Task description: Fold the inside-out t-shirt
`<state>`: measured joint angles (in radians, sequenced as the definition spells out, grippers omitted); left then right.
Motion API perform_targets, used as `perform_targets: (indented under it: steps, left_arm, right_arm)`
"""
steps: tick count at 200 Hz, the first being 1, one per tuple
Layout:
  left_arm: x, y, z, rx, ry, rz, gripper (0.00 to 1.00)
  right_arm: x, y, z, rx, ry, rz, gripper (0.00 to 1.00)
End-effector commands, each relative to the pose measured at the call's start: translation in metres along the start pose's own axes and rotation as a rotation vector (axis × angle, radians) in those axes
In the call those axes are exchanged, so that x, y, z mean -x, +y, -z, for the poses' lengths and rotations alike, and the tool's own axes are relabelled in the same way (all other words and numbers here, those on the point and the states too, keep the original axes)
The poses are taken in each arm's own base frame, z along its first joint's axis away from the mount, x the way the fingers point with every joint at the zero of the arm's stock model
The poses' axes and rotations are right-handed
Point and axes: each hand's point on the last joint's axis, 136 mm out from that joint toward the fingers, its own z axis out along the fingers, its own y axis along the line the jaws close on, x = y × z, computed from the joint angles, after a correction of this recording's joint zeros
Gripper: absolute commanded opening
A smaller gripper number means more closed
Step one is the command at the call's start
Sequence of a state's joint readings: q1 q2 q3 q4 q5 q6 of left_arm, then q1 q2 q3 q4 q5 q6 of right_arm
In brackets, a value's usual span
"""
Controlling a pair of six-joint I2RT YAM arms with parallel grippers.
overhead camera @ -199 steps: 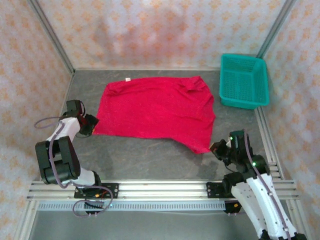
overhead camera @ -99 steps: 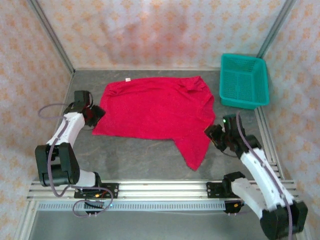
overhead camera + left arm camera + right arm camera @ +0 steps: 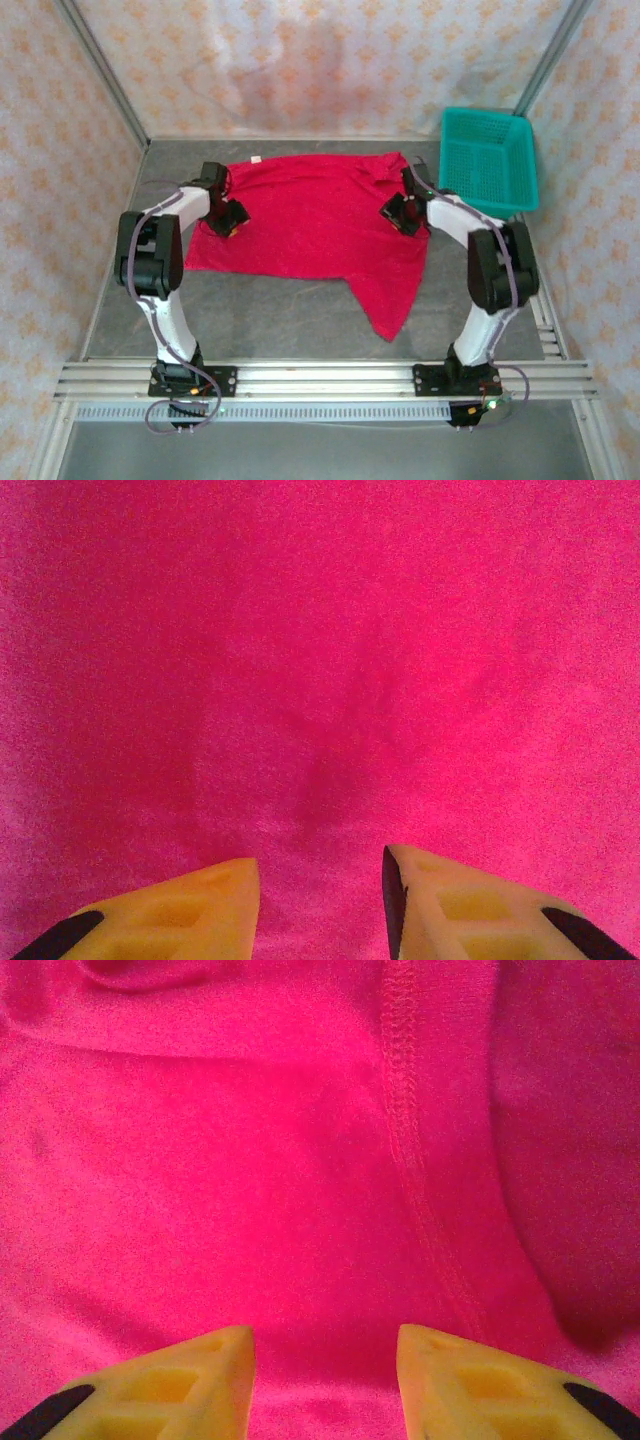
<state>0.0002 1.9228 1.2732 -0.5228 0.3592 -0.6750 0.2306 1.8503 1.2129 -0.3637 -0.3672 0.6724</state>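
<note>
Two arms reach over a crimson t-shirt (image 3: 310,225) spread across the grey table (image 3: 280,315).
The left gripper (image 3: 230,216) sits over the shirt's left edge, the right gripper (image 3: 398,212) by the rumpled right side; both have yellow wedge fingers (image 3: 190,910) parted above soft knit, clamping nothing; a stitched seam (image 3: 405,1130) runs ahead of the right one; a white tag (image 3: 256,160) marks the far edge; a teal mesh basket (image 3: 487,160) stands near.
</note>
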Motion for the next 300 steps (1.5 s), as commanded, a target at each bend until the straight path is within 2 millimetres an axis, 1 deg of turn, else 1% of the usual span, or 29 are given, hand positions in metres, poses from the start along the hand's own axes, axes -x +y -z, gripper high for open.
perform_targets:
  steps: [1, 13, 32, 59, 74, 86, 93, 102, 119, 129, 140, 150, 169, 195, 225, 271, 300]
  left_arm:
    - [0.0, 0.024, -0.001, 0.017, -0.008, 0.063, 0.38]
    - [-0.012, 0.045, -0.006, 0.012, 0.011, 0.12, 0.37]
    - [-0.039, 0.074, -0.008, 0.022, 0.019, 0.166, 0.36]
    - [-0.079, 0.111, 0.005, 0.071, 0.007, 0.176, 0.37]
    - [-0.098, 0.126, 0.012, 0.083, 0.002, 0.186, 0.37]
    - [-0.102, 0.131, 0.025, 0.092, -0.017, 0.174, 0.37]
    - [-0.099, 0.128, 0.035, 0.092, -0.036, 0.158, 0.37]
    - [-0.09, 0.123, 0.052, 0.094, -0.075, 0.131, 0.37]
    - [-0.061, 0.107, 0.089, 0.093, -0.189, 0.086, 0.39]
    - [-0.043, 0.096, 0.107, 0.091, -0.248, 0.072, 0.4]
    - [-0.026, 0.083, 0.12, 0.078, -0.287, 0.06, 0.4]
    - [-0.014, 0.071, 0.123, 0.062, -0.295, 0.058, 0.4]
    - [0.001, 0.051, 0.111, 0.026, -0.258, 0.057, 0.39]
    - [0.013, 0.04, 0.091, 0.03, -0.213, 0.059, 0.38]
    - [0.022, 0.034, 0.071, 0.028, -0.182, 0.066, 0.37]
    - [0.035, 0.027, 0.059, 0.037, -0.181, 0.068, 0.37]
    - [0.039, 0.025, 0.048, 0.048, -0.165, 0.066, 0.37]
  right_arm:
    - [-0.011, -0.015, -0.022, -0.054, 0.059, 0.028, 0.42]
    - [-0.022, -0.027, -0.028, -0.071, 0.085, 0.022, 0.42]
    - [-0.041, -0.053, -0.027, -0.107, 0.104, 0.017, 0.42]
    - [-0.07, -0.092, -0.013, -0.159, 0.121, 0.007, 0.42]
    - [-0.083, -0.104, -0.004, -0.158, 0.119, -0.004, 0.42]
    - [-0.085, -0.108, 0.006, -0.158, 0.105, -0.002, 0.42]
    - [-0.082, -0.107, 0.013, -0.16, 0.083, 0.006, 0.42]
    - [-0.075, -0.104, 0.024, -0.161, 0.046, 0.02, 0.42]
    - [-0.055, -0.085, 0.047, -0.136, -0.033, 0.053, 0.42]
    - [-0.045, -0.071, 0.058, -0.114, -0.067, 0.067, 0.42]
    - [-0.036, -0.057, 0.065, -0.084, -0.09, 0.074, 0.42]
    - [-0.032, -0.047, 0.069, -0.063, -0.1, 0.08, 0.42]
    - [-0.031, -0.033, 0.069, -0.034, -0.093, 0.09, 0.42]
    - [-0.037, -0.026, 0.065, -0.01, -0.065, 0.095, 0.42]
    - [-0.042, -0.027, 0.061, 0.006, -0.052, 0.091, 0.42]
    - [-0.05, -0.02, 0.054, 0.037, -0.02, 0.095, 0.42]
    - [-0.053, -0.015, 0.052, 0.053, -0.004, 0.102, 0.42]
